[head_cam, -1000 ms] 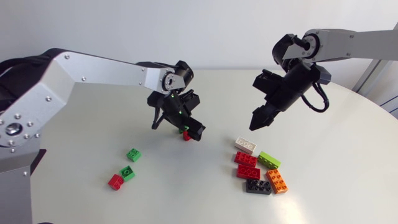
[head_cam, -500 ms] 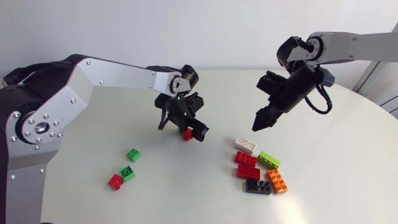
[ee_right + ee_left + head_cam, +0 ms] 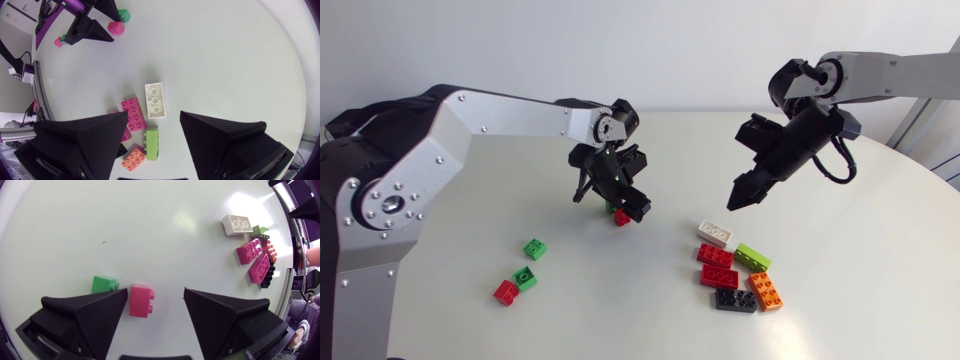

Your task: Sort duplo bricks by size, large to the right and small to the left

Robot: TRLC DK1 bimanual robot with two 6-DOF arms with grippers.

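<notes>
My left gripper (image 3: 155, 299) is mid-table (image 3: 840, 260), down around one small brick (image 3: 141, 300): brick against one finger, well clear of the other. Second small brick (image 3: 104, 284) sits just outside that same finger. Small-brick trio (image 3: 526, 278) lies front-left of it. Large-brick cluster (image 3: 717, 256) lies front-right, bricks packed close. My right gripper (image 3: 738, 196) hangs above the table, behind the cluster.

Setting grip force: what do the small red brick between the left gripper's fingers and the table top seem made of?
The small red brick: likely hard moulded plastic, smooth and slightly glossy, with crisp edges and round studs. The table top: smooth pale sheet, perhaps laminate, semi-matt; soft light patches reflect on it.
</notes>
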